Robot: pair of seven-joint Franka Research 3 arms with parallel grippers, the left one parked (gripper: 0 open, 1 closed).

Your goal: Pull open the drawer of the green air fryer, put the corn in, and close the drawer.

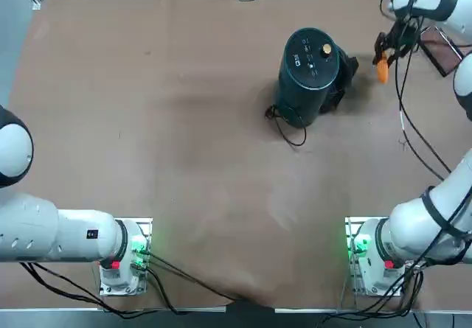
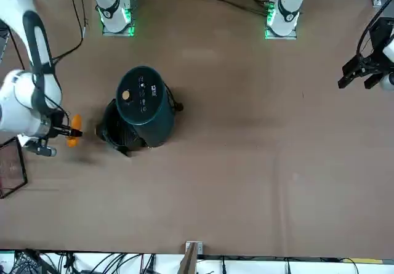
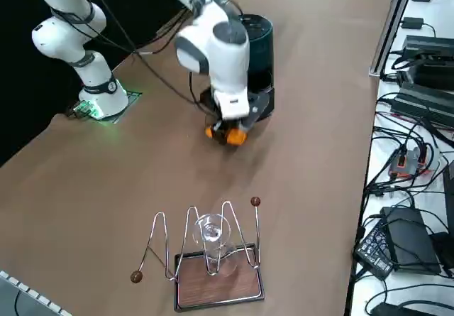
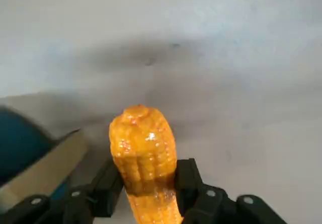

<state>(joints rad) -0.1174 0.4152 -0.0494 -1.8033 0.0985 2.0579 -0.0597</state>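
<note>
The green air fryer [image 1: 310, 66] [image 2: 144, 104] [image 3: 259, 35] stands upright to the right of the table's centre. Its dark drawer [image 1: 345, 74] [image 2: 116, 132] [image 3: 261, 103] is pulled out on the side toward my right gripper. The orange-yellow corn [image 1: 382, 71] [image 2: 74, 129] [image 3: 230, 135] [image 4: 143, 146] is pinched between the black fingers [image 4: 187, 181] of the right gripper [image 1: 383, 57] [image 2: 64, 132] [image 4: 146, 186], a short way beyond the drawer's open end and low over the table. Whether the cob still touches the table I cannot tell.
A wire rack on a wooden base [image 3: 216, 284] [image 1: 442, 48] [image 2: 11, 166], holding a glass [image 3: 211, 234], stands at the table's right edge just past the gripper. The fryer's black cord [image 1: 289, 127] trails on the table on the side toward the arms' bases.
</note>
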